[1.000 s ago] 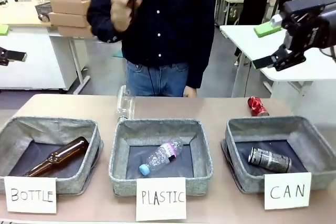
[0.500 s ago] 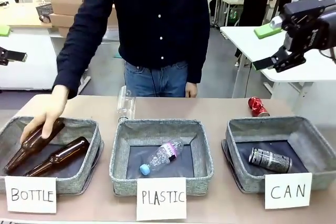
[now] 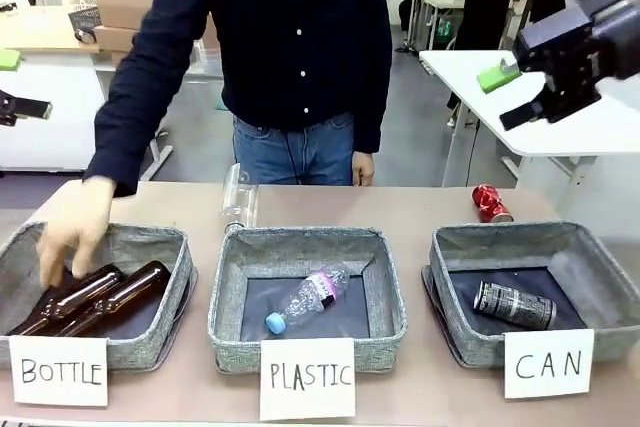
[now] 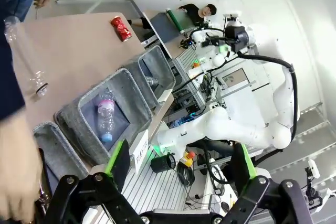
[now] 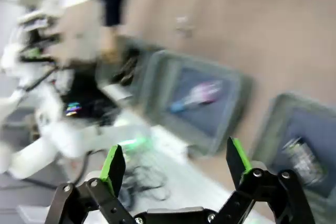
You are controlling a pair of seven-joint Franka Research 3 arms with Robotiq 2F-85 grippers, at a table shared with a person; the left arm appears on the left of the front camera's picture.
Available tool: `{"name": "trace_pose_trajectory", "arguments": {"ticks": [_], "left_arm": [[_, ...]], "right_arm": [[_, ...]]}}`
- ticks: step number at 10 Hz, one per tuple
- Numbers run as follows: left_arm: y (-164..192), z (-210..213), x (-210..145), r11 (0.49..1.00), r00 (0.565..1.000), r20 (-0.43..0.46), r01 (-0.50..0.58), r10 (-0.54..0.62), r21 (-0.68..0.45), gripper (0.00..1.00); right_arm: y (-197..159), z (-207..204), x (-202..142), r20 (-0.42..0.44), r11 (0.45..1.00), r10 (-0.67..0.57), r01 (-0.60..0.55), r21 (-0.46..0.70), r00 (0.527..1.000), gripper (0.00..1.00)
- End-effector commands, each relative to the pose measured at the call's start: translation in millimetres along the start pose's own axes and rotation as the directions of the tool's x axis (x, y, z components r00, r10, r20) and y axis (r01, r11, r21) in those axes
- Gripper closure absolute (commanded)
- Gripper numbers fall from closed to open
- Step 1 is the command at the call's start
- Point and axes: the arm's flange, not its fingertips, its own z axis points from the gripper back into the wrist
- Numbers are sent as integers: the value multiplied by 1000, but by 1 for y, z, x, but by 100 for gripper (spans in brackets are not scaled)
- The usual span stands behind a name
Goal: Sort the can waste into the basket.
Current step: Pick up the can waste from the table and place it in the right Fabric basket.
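Tan tabletop (image 3: 400,205), red can (image 3: 490,203) lying loose; white desk (image 3: 455,67) behind.

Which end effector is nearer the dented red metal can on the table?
Right: right end effector hangs above the dented red metal can; left end effector sits far left.

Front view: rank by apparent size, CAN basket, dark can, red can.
1. CAN basket
2. dark can
3. red can; it sits farther back, so the two cans may really match.
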Motion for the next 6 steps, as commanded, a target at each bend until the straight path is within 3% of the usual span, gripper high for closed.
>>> {"name": "trace_pose_trajectory", "arguments": {"ticks": [1,2,3,4,5,6], "left_arm": [[0,0,-4,1000,1000,-3,15,-15,7,0],[0,0,-4,1000,1000,-3,15,-15,7,0],[0,0,-4,1000,1000,-3,15,-15,7,0],[0,0,-4,1000,1000,-3,15,-15,7,0],[0,0,-4,1000,1000,-3,15,-15,7,0],[0,0,-4,1000,1000,-3,15,-15,7,0]], "right_arm": [[-33,-14,32,13,565,-180,114,-817,984,0],[-45,-7,28,-19,484,-209,86,-871,978,0],[-52,5,15,-7,465,-232,105,-879,973,0],[-47,17,-4,20,569,-246,162,-806,969,0],[-17,33,-36,21,865,-240,224,-449,971,0],[-61,10,21,14,793,-1,9,-609,1000,0]]}}
